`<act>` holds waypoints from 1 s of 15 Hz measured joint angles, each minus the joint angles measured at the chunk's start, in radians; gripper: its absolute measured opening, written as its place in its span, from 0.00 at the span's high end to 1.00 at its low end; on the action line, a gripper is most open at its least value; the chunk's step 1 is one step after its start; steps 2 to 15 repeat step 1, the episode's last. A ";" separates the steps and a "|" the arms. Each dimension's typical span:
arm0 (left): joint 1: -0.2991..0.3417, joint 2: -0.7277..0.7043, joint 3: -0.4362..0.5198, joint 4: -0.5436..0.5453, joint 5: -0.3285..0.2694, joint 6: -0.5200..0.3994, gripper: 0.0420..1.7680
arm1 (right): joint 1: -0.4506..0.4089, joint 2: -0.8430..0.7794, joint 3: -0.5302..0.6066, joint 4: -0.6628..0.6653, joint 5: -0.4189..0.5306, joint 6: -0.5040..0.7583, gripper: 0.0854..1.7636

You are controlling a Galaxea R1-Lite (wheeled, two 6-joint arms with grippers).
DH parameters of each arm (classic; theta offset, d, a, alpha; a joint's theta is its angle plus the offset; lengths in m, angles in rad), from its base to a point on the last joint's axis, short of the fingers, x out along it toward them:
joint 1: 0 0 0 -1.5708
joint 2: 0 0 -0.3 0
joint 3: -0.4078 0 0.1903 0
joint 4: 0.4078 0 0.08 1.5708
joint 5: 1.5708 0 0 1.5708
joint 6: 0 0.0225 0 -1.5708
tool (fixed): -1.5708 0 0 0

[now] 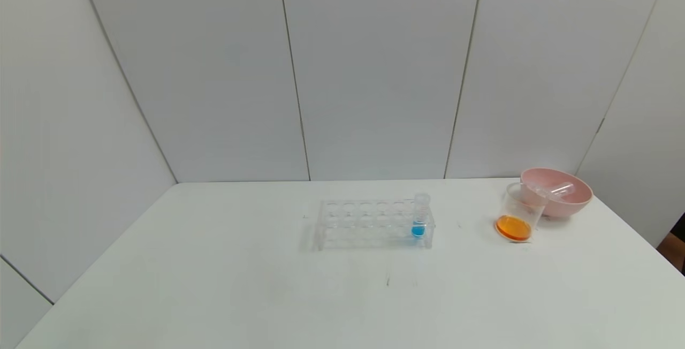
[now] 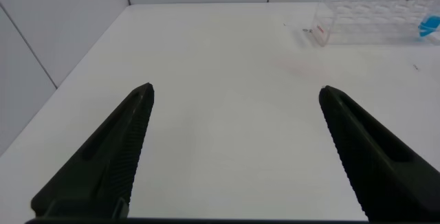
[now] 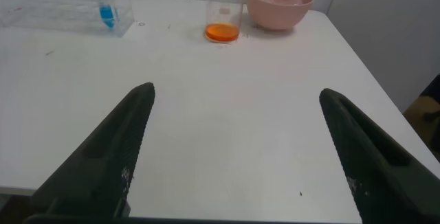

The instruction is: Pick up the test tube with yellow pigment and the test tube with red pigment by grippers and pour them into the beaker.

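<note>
White table | beaker well beyond right gripper, spread wide | left gripper likewise, apparently idle

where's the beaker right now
In the head view the beaker stands on the table's far right, just in front of the pink bowl, right of the tube rack. Orange liquid sits in its bottom.

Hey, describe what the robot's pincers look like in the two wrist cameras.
Only the fingers show. The left pincer has two long black fingers that taper to narrow tips, with fine ribbing along the inner faces. The right pincer looks the same: matte black, wedge-shaped, ribbed fingers. No cables, markings or arm links are visible in any view.
</note>
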 joint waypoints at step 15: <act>0.000 0.000 0.000 0.000 0.000 0.000 0.03 | 0.000 0.000 0.000 0.001 0.000 0.005 0.03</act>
